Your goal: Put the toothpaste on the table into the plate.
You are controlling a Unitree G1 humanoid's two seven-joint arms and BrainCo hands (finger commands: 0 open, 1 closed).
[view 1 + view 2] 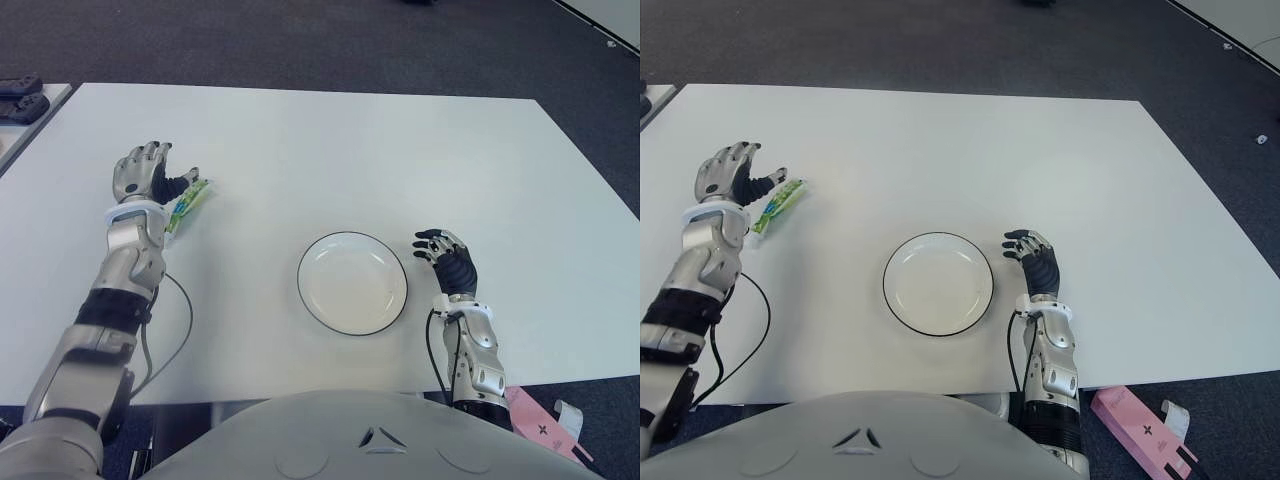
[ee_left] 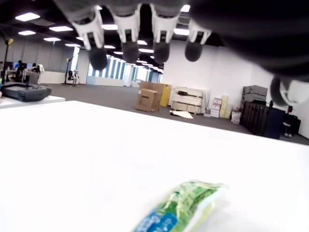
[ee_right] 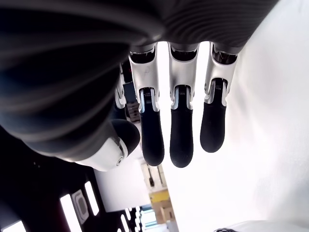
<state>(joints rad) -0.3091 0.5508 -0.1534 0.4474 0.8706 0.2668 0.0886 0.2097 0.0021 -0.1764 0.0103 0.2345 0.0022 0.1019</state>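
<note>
Toothpaste [image 1: 188, 206] beside left hand [image 1: 142, 176], plate [image 1: 352, 282] apart

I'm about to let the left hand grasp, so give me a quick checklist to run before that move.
1. Toothpaste lying free on the table: ok.
2. Left hand open, holding nothing, over the tube: ok.
3. Plate empty: ok.
4. Table between tube and plate bare: ok.
5. Right hand open, right of the plate, off its rim: ok.
6. Fingers touching the tube: no.
</note>
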